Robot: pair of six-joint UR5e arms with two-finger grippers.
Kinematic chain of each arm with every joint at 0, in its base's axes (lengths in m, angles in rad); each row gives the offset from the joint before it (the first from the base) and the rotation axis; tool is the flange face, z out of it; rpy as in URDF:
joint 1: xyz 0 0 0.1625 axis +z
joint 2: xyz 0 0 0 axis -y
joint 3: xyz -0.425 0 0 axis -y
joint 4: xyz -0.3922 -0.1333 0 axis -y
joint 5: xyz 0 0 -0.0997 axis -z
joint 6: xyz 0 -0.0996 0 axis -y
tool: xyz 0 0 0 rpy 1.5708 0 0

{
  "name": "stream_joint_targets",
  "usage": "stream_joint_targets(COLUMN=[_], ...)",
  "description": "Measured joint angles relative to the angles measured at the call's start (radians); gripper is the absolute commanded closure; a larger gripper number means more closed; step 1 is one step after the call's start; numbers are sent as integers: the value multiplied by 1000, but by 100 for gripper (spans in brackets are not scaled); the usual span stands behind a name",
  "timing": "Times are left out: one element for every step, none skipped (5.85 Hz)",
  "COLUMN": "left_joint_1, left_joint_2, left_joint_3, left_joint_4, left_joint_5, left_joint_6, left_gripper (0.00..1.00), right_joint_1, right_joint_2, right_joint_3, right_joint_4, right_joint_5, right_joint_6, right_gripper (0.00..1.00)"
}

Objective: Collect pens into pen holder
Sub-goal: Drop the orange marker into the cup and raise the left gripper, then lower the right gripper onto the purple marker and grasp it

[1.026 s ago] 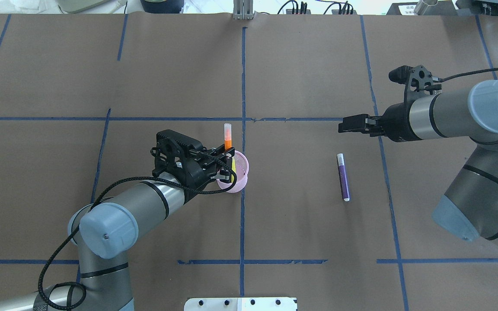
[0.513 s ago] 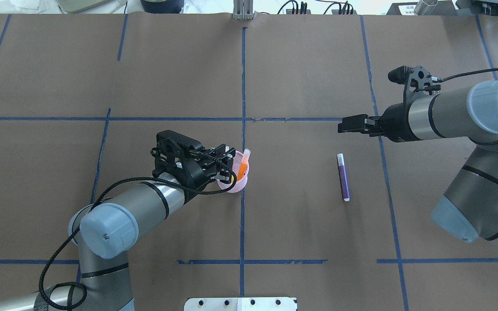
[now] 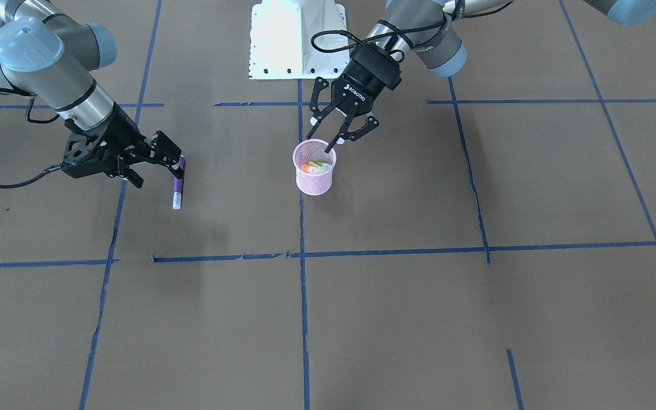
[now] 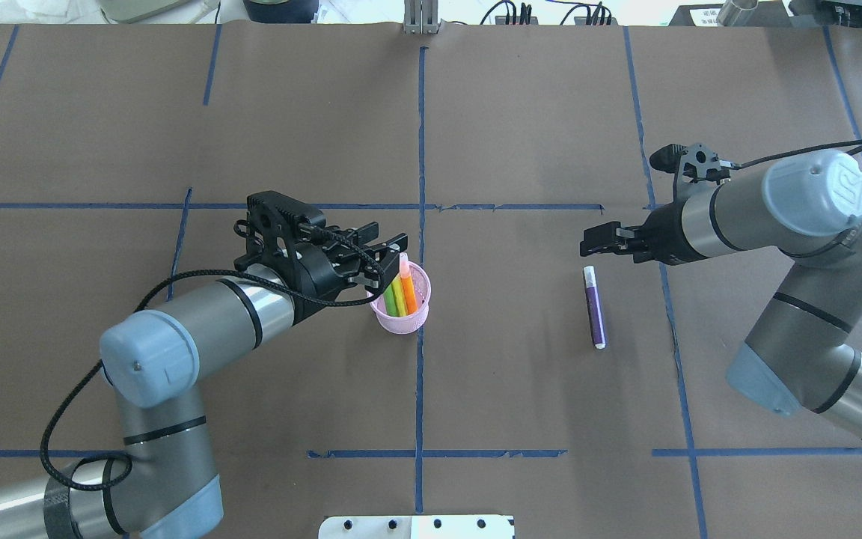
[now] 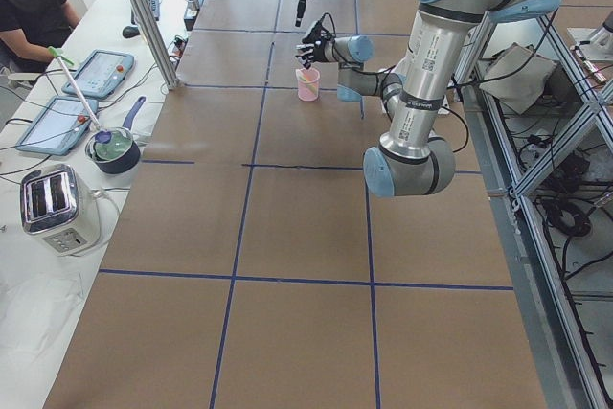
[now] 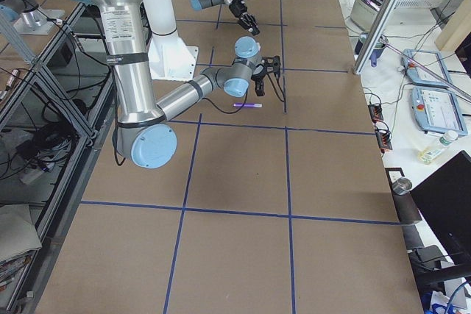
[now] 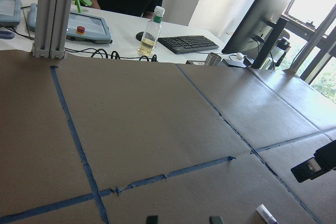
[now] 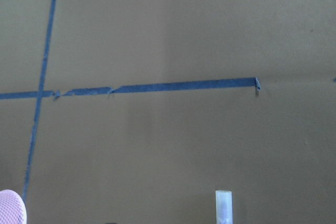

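**Front-facing view.** The pink mesh holder [image 3: 314,179] stands upright near the middle of the brown worktop [image 3: 419,319], just beside a blue tape line [image 3: 303,296]. The orange pen [image 3: 307,168] and green pen [image 3: 319,165] lean inside it, pale caps up. The left gripper [image 3: 342,139] hangs over the holder's rim, its jaws partly open and holding nothing. The purple pen [image 3: 177,185] lies flat, well apart from the holder. The right gripper [image 3: 175,158] overlaps the pen's upper end here; whether its jaws are parted cannot be told.

**Overhead view.** The holder [image 4: 401,323] sits just left of the centre tape line, with the orange pen [image 4: 406,288] and green pen [image 4: 392,298] side by side within it. The left gripper [image 4: 390,263] reaches over it with partly open jaws. The right gripper [image 4: 588,241] appears just past the capped end of the purple pen [image 4: 594,308].

**Left side view.** The holder [image 5: 307,84] stands far down the worktop, beneath the left gripper [image 5: 307,50].

**Right side view.** The purple pen [image 6: 248,106] lies just below the right gripper [image 6: 268,64].

**Left wrist view.** Two separated fingertips [image 7: 152,219] show at the bottom edge. The purple pen's cap [image 7: 266,214] and the right gripper [image 7: 315,165] lie to the lower right.

**Right wrist view.** The purple pen's cap [image 8: 223,205] stands at the bottom edge and the holder's rim [image 8: 10,208] sits in the lower-left corner.
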Motion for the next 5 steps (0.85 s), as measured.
stream_joint_targets(left_joint_1=[-60,-115,-149,-165,-173], left_joint_2=[16,25,30,38,48], left_joint_3=[9,5,-2,-5,-9], left_joint_4=[47,131,203,235,245], left_joint_5=[-117,-236,-302,-335,-354], left_joint_6=[0,-1,-1,-2,-6], left_gripper=[10,2,2,2,1], right_joint_1=[-7,-21,-41,-54,-60], right_joint_2=[54,97,115,127,153], right_joint_3=[-38,-57,-63,-63,-64], right_joint_4=[-96,-206,-291,-371,-477], right_joint_5=[33,45,48,49,50], right_joint_6=[-2,-17,-48,-107,-192], right_gripper=[3,3,3,4,7])
